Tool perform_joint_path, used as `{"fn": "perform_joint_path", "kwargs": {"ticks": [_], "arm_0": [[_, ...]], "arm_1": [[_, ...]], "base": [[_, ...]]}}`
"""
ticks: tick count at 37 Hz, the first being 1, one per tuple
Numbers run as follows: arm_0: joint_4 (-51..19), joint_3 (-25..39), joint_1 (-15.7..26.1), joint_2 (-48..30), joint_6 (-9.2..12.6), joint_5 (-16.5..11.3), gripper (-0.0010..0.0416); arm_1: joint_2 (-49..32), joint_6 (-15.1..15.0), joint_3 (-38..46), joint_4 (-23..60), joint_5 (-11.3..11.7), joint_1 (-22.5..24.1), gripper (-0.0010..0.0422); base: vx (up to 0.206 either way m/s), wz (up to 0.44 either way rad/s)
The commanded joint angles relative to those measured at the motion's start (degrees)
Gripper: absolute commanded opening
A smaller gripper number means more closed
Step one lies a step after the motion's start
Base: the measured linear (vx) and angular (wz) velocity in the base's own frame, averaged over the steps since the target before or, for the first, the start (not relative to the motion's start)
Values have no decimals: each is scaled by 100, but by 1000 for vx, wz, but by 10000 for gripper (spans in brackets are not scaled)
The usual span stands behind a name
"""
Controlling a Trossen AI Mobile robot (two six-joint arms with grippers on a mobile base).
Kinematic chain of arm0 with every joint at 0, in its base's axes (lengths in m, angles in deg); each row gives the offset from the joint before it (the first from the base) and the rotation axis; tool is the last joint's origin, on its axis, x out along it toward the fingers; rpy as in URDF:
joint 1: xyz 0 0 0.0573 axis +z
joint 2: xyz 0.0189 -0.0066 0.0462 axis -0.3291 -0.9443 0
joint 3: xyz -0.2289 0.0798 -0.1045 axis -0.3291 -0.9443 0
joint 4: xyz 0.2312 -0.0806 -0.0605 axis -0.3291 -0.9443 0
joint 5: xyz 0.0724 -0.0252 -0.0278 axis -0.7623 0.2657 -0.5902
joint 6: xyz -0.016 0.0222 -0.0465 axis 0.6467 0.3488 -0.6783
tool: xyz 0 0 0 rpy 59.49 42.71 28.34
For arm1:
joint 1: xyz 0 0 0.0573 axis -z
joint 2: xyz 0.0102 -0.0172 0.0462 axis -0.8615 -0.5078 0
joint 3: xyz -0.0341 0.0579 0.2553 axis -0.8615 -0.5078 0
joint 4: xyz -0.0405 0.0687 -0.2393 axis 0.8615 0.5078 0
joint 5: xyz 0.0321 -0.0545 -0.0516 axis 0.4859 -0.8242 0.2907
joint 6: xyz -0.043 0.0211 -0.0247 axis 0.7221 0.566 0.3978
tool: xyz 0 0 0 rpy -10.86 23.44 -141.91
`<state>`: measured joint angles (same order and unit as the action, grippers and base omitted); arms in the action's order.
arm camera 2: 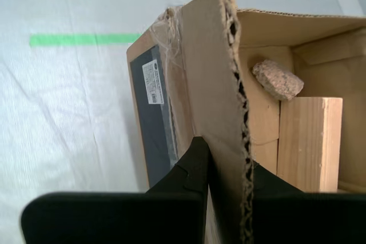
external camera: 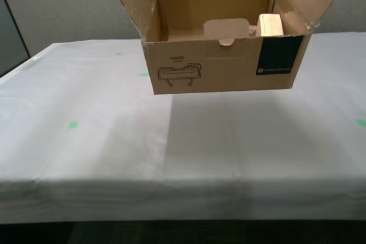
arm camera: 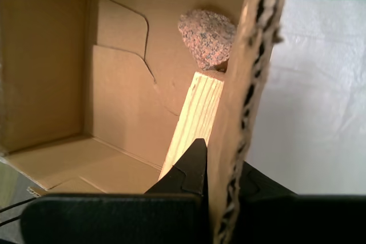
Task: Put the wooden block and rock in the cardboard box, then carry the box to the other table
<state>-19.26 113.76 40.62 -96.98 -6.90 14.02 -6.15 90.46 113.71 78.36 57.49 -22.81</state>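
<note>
With the wooden block (arm camera: 191, 118) and rock (arm camera: 207, 37) just inside my first claw (arm camera: 220, 170), both claws pinch cardboard box (external camera: 223, 64) flaps; next, lower it level onto the surface (external camera: 86, 141).

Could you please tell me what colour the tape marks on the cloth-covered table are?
The tape marks are bright green, clearest in the second wrist view.

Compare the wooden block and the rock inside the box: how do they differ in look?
The wooden block is pale, straight-edged and faintly grained; the rock is pinkish, speckled and lumpy. The block is clearly larger than the rock. Both lie inside the cardboard box, close together against the same wall.
</note>
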Motion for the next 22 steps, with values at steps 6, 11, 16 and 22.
{"fn": "perform_joint_path", "kwargs": {"ticks": [6, 11, 16, 22], "arm_0": [[168, 17, 9, -291, 4, -127, -1], [221, 35, 0, -428, 4, -120, -1], [356, 35, 2, -737, -2, -116, -1], [411, 264, -11, -1333, -234, -103, -1]], "arm_1": [[-514, -94, 437, -59, -175, -7, -1], [-756, -164, 448, -76, -151, -31, -1], [-929, -157, 450, -138, -146, -48, -1], [-1023, -160, 463, -402, -31, -192, -1]], "base": [[142, -2], [119, 3], [69, 0], [8, 0]]}}
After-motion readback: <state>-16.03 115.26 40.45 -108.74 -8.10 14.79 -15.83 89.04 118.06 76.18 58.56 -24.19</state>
